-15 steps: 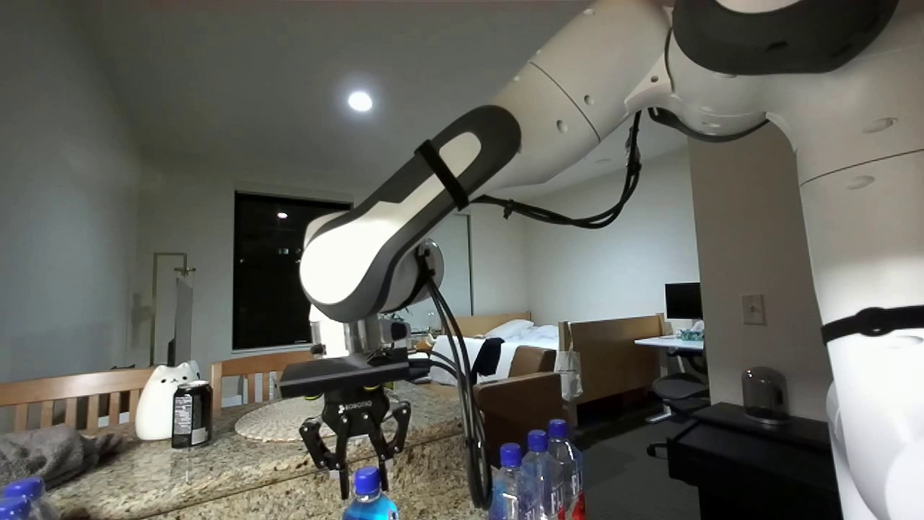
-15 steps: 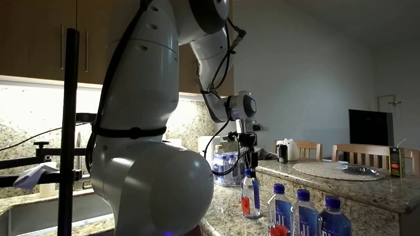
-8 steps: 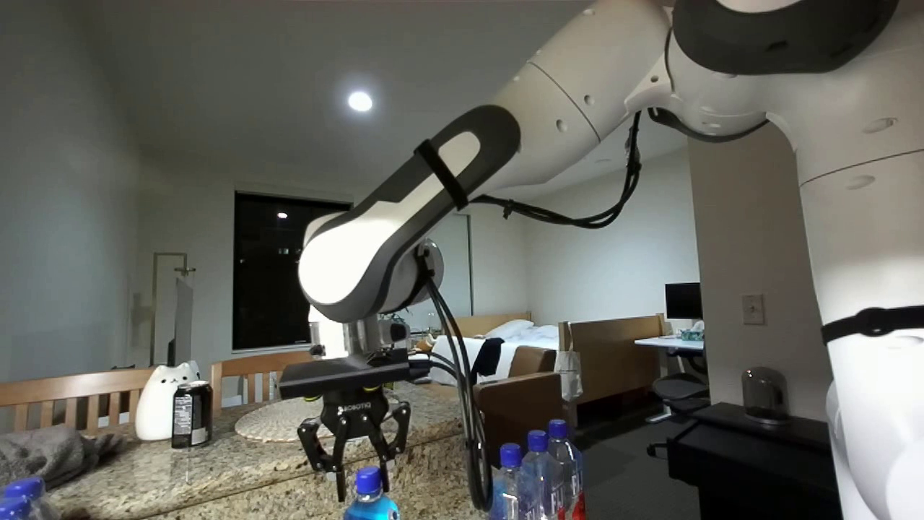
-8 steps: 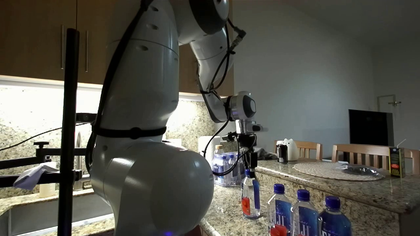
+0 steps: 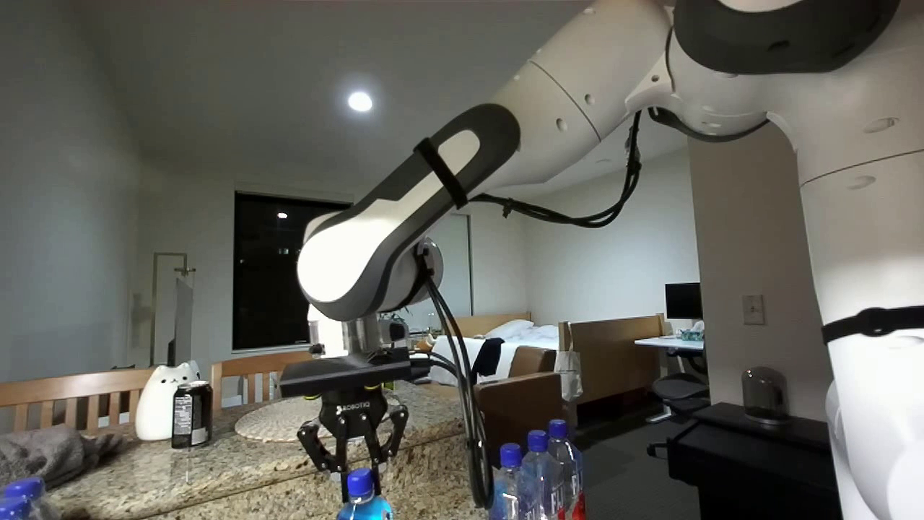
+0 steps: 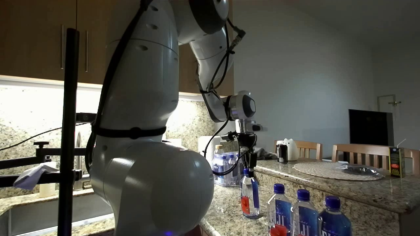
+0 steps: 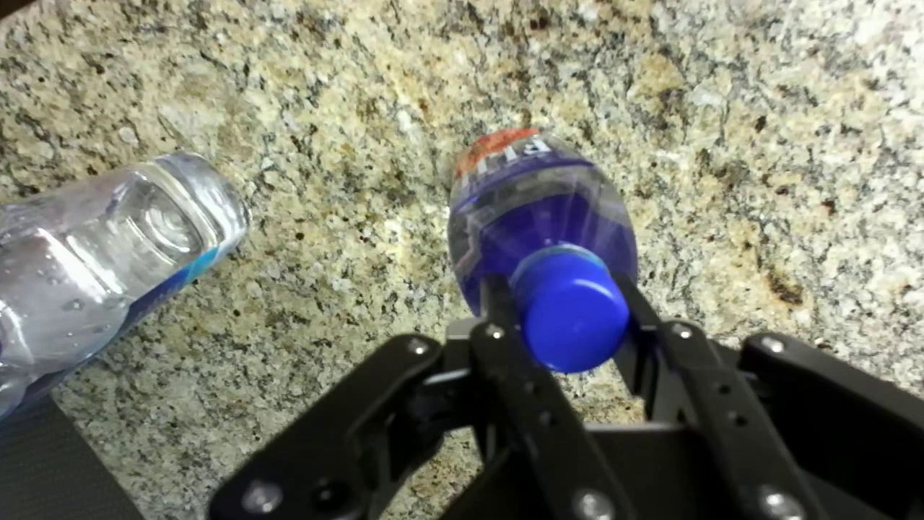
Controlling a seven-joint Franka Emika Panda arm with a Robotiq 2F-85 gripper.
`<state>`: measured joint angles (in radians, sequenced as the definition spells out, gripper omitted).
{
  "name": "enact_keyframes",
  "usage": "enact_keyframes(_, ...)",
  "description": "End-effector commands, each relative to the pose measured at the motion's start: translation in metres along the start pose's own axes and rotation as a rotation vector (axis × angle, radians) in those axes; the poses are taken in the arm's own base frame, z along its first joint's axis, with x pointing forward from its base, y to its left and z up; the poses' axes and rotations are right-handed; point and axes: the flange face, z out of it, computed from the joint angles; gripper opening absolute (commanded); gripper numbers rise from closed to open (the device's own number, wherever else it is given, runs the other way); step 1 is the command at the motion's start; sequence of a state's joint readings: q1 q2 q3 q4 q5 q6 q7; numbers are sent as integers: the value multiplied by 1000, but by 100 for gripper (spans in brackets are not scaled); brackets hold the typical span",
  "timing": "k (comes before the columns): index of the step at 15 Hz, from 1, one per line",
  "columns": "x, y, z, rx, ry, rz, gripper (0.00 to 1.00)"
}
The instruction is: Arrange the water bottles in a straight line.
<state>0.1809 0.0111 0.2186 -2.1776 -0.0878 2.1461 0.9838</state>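
Note:
One water bottle, clear with a blue cap and label, stands upright on the granite counter; it shows in both exterior views (image 5: 364, 510) (image 6: 250, 198) and in the wrist view (image 7: 541, 195). My gripper (image 5: 360, 485) points straight down over it, and its fingers (image 7: 564, 300) press both sides of the cap and neck. Three more bottles stand close in a row: the nearest-to-gripper bottle (image 6: 278, 209), the middle bottle (image 6: 303, 214) and the end bottle (image 6: 333, 218). A bottle (image 7: 94, 267) also shows at the left of the wrist view.
Several more bottles (image 6: 226, 168) stand grouped at the counter's back. A raised granite ledge (image 6: 364, 191) runs beside the bottles, with a black can (image 6: 282, 153), a white cat figure (image 6: 291, 149), a round mat (image 6: 315, 170) and a drink carton (image 6: 396, 164). Cables (image 5: 473, 433) hang beside the gripper.
The gripper's fingers have closed in around the bottle's cap. The bottle has shifted slightly left in both exterior views. The other bottles have not moved.

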Motion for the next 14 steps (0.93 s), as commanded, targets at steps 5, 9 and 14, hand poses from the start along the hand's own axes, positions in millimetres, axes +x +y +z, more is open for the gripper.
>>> enact_keyframes(5,-2,14,-20,96,35,-182,14)
enact_keyframes(9,1,28,-32,151,79,-301,14)
enact_keyframes(14,-14,54,-39,159,80,-433,15)
